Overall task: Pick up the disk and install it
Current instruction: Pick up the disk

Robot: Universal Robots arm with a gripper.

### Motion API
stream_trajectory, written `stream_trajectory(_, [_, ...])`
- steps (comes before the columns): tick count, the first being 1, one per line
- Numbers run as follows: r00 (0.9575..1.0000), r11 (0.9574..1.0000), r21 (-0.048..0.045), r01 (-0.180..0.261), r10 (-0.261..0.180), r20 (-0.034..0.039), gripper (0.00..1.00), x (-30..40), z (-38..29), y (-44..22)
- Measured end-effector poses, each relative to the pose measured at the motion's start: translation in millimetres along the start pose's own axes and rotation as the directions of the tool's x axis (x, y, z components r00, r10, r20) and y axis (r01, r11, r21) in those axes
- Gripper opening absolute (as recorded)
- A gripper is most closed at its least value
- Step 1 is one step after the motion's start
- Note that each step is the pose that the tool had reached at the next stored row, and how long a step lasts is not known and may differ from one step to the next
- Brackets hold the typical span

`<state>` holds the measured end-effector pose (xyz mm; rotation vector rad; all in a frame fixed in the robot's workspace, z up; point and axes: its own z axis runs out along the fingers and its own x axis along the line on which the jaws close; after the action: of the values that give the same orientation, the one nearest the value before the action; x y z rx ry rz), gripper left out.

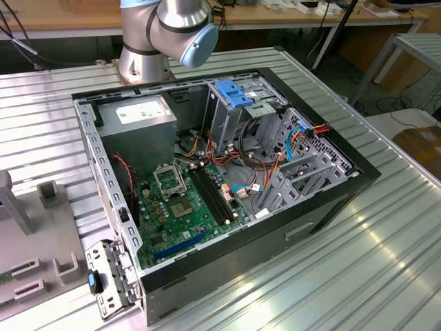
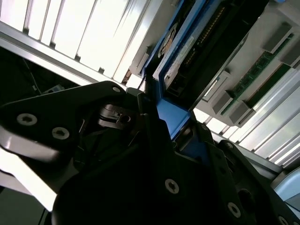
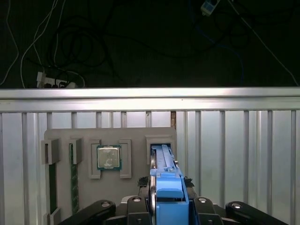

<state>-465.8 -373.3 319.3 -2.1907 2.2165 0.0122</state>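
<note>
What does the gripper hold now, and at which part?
The gripper grips the disk by the blue rail at the end nearest the wrist.

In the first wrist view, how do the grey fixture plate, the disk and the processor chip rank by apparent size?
1. grey fixture plate
2. disk, but it sits nearest the camera, so its rank is unsure
3. processor chip

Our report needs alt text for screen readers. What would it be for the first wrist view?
The gripper straddles the blue-railed disk, which stands on edge in a grey tray slot on a ribbed metal table. A processor sits in the tray beside it.
</note>
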Motion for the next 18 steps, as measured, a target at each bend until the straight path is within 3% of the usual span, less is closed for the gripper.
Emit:
stream_trajectory(6, [1.0000, 1.0000, 0.0004, 0.000, 0.000, 0.0001, 0.37, -0.1, -4.2, -0.1])
stream_trajectory(10, [1.0000, 1.0000, 0.0001, 0.000, 0.000, 0.0007, 0.37, -0.3, -12.4, -0.2])
stream_trajectory(18, [1.0000, 1.0000, 0.0001, 0.000, 0.000, 0.0008, 0.37, -0.5, -20.1, -0.4])
